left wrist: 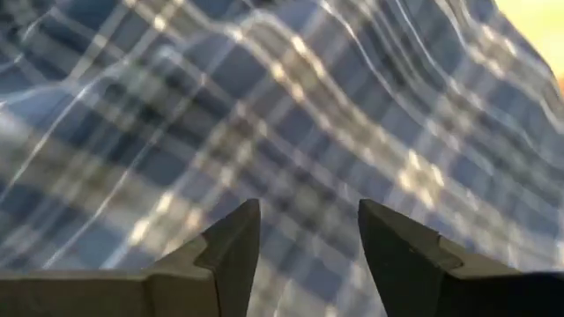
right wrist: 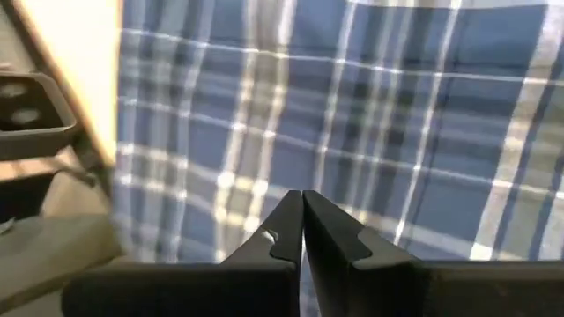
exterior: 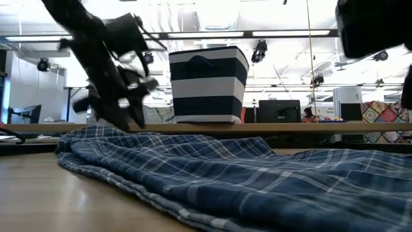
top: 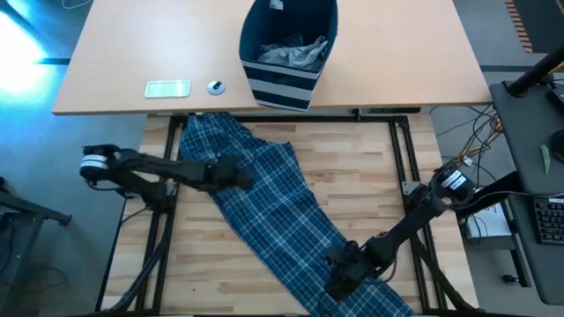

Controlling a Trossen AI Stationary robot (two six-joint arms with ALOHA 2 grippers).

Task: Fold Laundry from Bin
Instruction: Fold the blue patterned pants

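A: High view: we see the trousers (top: 273,207) spread diagonally on the bench (top: 370,176), the bin (top: 286,53) beyond them.

B: Left wrist view: left hand (left wrist: 308,246) fingers apart over plaid. Right wrist view: right hand (right wrist: 302,233) closed, on plaid.

Both arms are showing as dark, nearly black, and are built from slim tube-like links with thicker blocks at the joints. The left arm (top: 150,169) is carrying a round joint with a white ring near the left edge of the tabletop. The right arm (top: 414,220) is wearing a similar white-ringed joint near the right edge. In the low view, thin dark cables are running along the left arm's wrist block. The left gripper (left wrist: 308,251) is showing two dark wedge-shaped fingers with angular, stepped inner faces. The right gripper (right wrist: 302,233) is showing the same black, matte, pointed fingers on a flat dark bar.
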